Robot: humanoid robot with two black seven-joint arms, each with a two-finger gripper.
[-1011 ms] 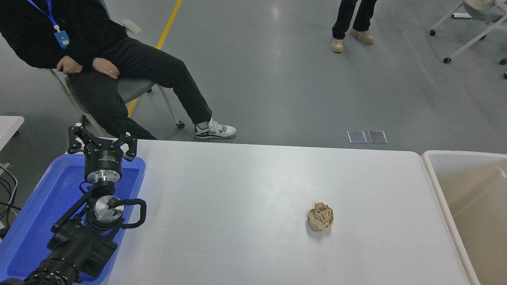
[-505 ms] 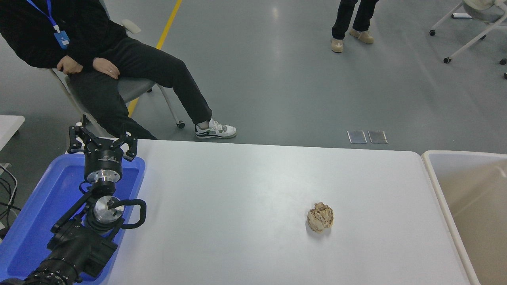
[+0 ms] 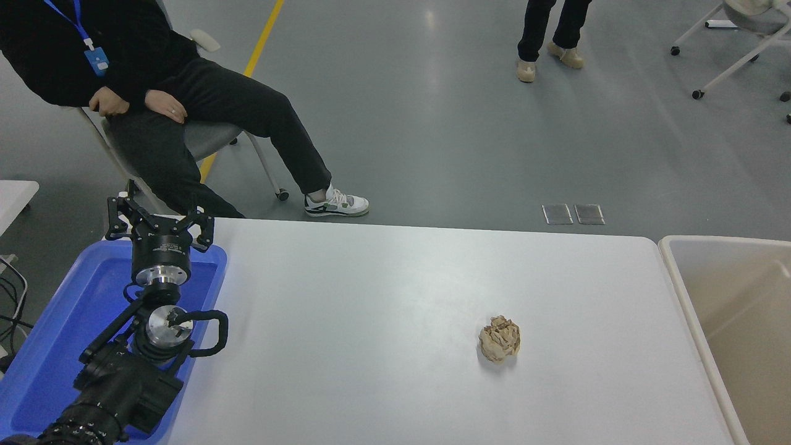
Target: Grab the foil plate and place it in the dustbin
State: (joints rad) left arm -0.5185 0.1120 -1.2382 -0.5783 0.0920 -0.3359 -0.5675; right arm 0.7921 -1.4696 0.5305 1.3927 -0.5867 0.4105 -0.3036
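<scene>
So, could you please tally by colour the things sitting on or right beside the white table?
Blue: 1, the tray
Tan: 1, the paper ball
Beige: 1, the bin
Silver: 0, no foil plate in view
Total: 3

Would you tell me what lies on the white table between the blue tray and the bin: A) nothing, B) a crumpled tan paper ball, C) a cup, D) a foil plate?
B: a crumpled tan paper ball lies alone on the white table; no foil plate shows.
</scene>
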